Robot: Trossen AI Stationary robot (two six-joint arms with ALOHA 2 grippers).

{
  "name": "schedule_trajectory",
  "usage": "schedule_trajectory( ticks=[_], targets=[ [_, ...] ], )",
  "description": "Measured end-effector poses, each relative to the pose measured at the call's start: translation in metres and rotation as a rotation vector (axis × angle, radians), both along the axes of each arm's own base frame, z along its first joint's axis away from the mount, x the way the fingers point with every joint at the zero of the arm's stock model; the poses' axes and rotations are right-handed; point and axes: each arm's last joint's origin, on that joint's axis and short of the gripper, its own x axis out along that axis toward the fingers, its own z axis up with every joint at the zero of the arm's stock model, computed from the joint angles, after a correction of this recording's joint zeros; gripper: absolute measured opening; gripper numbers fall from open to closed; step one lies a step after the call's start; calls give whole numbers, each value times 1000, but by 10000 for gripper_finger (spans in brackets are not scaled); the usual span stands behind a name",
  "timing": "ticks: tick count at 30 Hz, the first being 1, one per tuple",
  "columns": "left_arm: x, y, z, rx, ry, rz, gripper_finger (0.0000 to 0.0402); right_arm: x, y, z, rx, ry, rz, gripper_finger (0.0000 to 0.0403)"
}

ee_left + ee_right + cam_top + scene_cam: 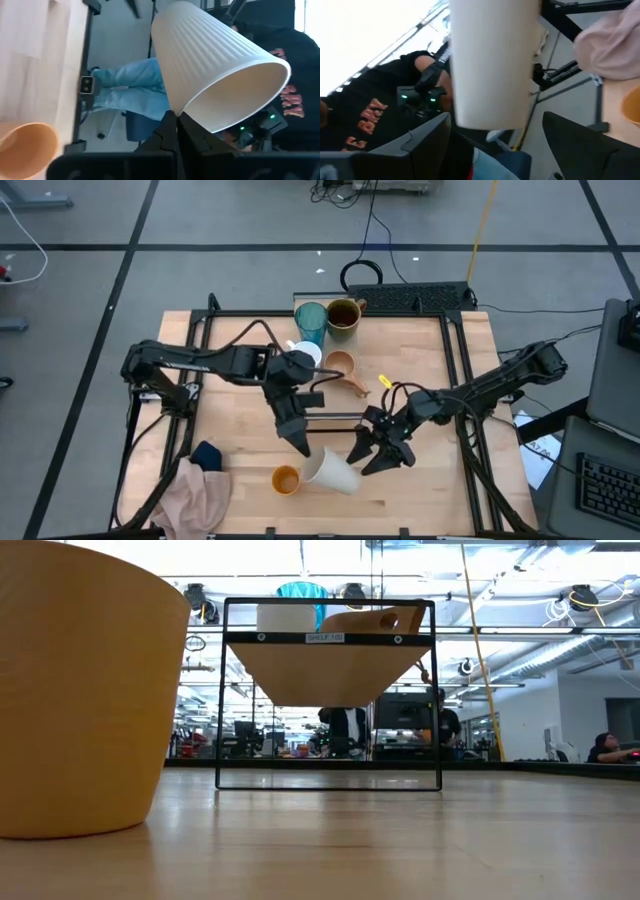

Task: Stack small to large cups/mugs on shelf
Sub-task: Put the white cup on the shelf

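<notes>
My left gripper (300, 445) is shut on the small beige ribbed cup (332, 470) above the table's near middle. My right gripper (378, 452) is open just right of that cup. In the right wrist view its fingers (427, 137) stand on either side of the cup (495, 65); whether they touch it I cannot tell. The small orange cup (286, 479) stands on the table beside it. The teal tumbler (311, 322), dark mug (343, 315), white mug (305, 352) and wooden handled cup (341, 366) stand at the far middle, on the shelf (330, 670). My left gripper pinches the beige cup's wall at its rim (181, 111) between its two fingers, which come from the table's far left, slanting down. The cup (210, 70) lies tilted on its side, its mouth toward my left gripper and its base toward my right gripper.
A crumpled pink cloth with a dark blue piece (200, 485) lies at the near left corner. The shelf's black frame (220, 690) stands across the table's middle. A person in dark clothes (285, 75) stands beyond the table.
</notes>
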Motion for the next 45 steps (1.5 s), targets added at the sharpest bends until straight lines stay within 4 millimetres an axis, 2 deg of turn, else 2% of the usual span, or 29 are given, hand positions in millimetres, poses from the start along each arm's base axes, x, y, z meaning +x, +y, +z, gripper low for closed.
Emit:
schedule_trajectory(
  ticks=[8,16,27,37,42,45],
  targets=[
    [-2,-16,-1,4,24,-10,0,2,-3,-5,-46,17,-14,307],
    [3,-21,-7,18,35,2,0,3,-6,2,-21,-2,0,307],
    [8,-18,-10,15,24,-12,0,13,1,12,-106,8,6,335],
    [10,-6,-11,20,18,20,0,41,19,12,-102,18,133,336],
    [9,-7,-11,14,25,11,0,41,20,16,-117,-14,152,333],
    [9,-7,-11,14,26,12,0,40,20,17,-116,-14,158,316]
  ],
)
